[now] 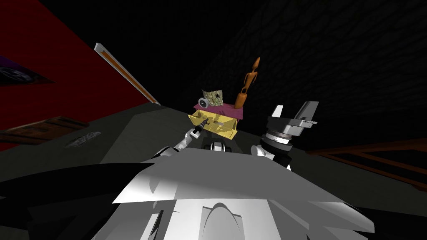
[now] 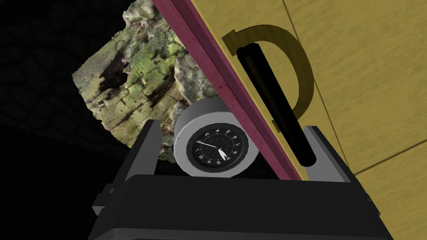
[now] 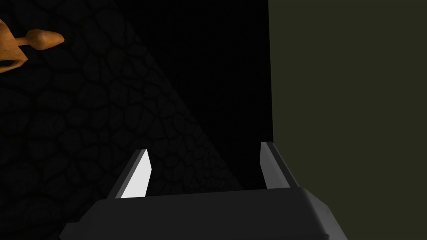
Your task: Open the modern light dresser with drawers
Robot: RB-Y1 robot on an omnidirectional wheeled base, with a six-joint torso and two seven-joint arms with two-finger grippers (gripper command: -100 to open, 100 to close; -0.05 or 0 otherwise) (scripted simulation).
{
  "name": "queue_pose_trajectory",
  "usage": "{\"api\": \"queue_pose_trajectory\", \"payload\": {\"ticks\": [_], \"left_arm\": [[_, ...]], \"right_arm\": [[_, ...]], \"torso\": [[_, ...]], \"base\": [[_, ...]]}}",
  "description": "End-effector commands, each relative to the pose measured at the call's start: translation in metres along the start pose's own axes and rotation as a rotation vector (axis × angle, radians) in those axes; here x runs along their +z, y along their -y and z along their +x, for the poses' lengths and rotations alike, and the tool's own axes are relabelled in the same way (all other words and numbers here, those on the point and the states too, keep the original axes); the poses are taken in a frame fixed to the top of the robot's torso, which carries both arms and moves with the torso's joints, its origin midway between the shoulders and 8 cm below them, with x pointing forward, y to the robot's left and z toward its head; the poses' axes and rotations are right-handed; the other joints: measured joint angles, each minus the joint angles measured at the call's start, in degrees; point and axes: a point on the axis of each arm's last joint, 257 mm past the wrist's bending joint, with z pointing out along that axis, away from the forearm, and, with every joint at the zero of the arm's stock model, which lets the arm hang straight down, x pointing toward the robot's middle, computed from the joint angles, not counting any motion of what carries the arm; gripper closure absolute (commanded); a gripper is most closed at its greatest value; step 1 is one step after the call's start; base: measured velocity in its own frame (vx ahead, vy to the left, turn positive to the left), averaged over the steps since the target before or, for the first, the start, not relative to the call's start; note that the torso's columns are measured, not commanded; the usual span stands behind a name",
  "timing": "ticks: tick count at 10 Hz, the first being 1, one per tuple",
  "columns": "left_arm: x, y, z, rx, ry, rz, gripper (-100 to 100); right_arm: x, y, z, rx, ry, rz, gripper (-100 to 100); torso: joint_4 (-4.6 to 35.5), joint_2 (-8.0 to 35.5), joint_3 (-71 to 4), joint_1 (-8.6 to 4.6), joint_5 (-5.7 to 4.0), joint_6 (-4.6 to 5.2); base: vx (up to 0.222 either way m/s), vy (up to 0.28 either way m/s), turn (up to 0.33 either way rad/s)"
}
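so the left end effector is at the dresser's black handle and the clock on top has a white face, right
No, the face of the clock is black, with white hands and numerals, as the left wrist view shows. The rest holds: the left end effector is at the black handle of the dresser, and the clock stands on top.

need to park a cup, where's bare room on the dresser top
Bare purple dresser top between the mossy rock and the orange figurine. Crowded near the left tool, where the clock sits beside the rock.

clock (image 2: 212, 148) and rock (image 2: 133, 83) crowd dresser top (image 2: 225, 83), handle (image 2: 271, 104) unobstructed
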Motion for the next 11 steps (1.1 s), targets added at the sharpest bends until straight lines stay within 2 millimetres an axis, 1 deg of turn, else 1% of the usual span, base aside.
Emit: {"api": "queue_pose_trajectory", "payload": {"ticks": [1, 4, 5, 6, 11], "left_arm": [[0.009, 0.014, -0.016, -0.001, 0.005, 0.005, -100], [0.016, 0.027, -0.03, -0.002, 0.006, 0.004, -100], [0.015, 0.023, -0.027, -0.001, 0.006, 0.006, -100], [0.016, 0.023, -0.028, -0.002, 0.006, 0.004, 0], [0.016, 0.023, -0.028, -0.002, 0.006, 0.004, 0]], "right_arm": [[0.0, 0.0, 0.0, 0.0, 0.0, 0.0, 0], [0.0, 0.0, 0.0, 0.0, 0.0, 0.0, 0], [0.0, 0.0, 0.0, 0.0, 0.0, 0.0, 0], [0.0, 0.0, 0.0, 0.0, 0.0, 0.0, 0], [0.0, 0.0, 0.0, 0.0, 0.0, 0.0, 0]], "torso": [[0.07, 0.16, 0.1, 0.05, -0.01, -0.02], [0.02, 0.43, 0.25, 0.04, 0.03, -0.09], [-0.01, 0.37, 0.22, 0.04, 0.03, -0.09], [-0.05, 0.24, 0.14, 0.05, 0.04, -0.1], [-0.03, 0.3, 0.17, 0.06, 0.03, -0.09]], "base": [[-0.025, 0.001, -0.019], [-0.04, 0.002, -0.01], [-0.021, 0.0, -0.004], [-0.006, 0.0, 0.0], [0.0, 0.0, 0.0]]}}
